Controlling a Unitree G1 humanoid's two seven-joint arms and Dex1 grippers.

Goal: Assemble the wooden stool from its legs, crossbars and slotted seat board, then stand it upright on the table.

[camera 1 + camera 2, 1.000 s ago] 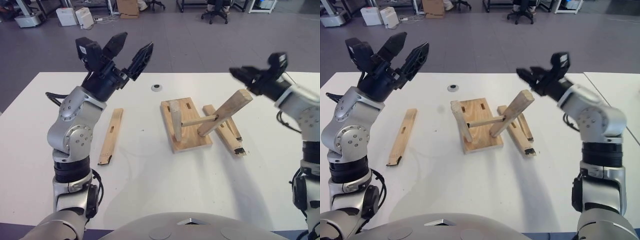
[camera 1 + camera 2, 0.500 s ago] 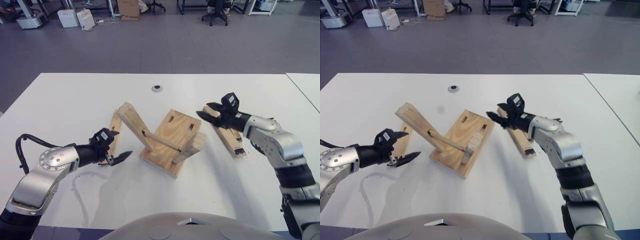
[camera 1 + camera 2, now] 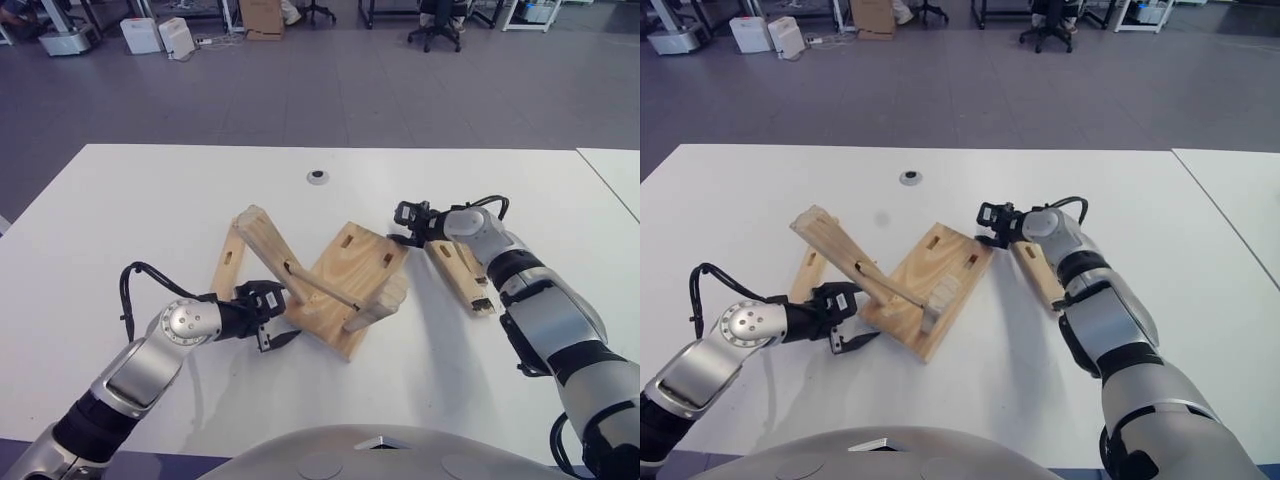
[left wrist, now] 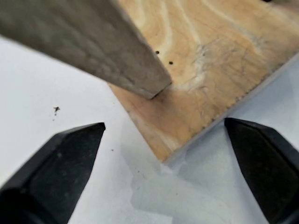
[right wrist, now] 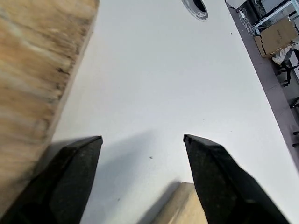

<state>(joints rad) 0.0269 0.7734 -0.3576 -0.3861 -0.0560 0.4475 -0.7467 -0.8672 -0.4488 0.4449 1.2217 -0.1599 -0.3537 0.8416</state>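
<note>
The slotted seat board [image 3: 350, 270] lies on the table, turned like a diamond. A long leg [image 3: 268, 243] leans up from its near left part. A thin crossbar [image 3: 325, 288] joins that leg to a shorter leg [image 3: 378, 300] at the board's near right edge. My left gripper [image 3: 274, 334] is open at the board's near left corner [image 4: 187, 135], which sits between its fingertips [image 4: 60, 158]. My right gripper [image 3: 402, 226] is open beside the board's far right corner [image 5: 37, 70], touching nothing. One loose leg [image 3: 226, 268] lies left of the board, and another lies to its right.
A small round dark disc [image 3: 317, 177] is set in the table behind the board. The white table [image 3: 120, 210] has free room at the far left, along the front edge and on the right.
Both arms came down from a raised pose. The board with its legs turned and shifted left. Lately the left gripper slid right to the board's corner and the right gripper closed in on the far corner.
</note>
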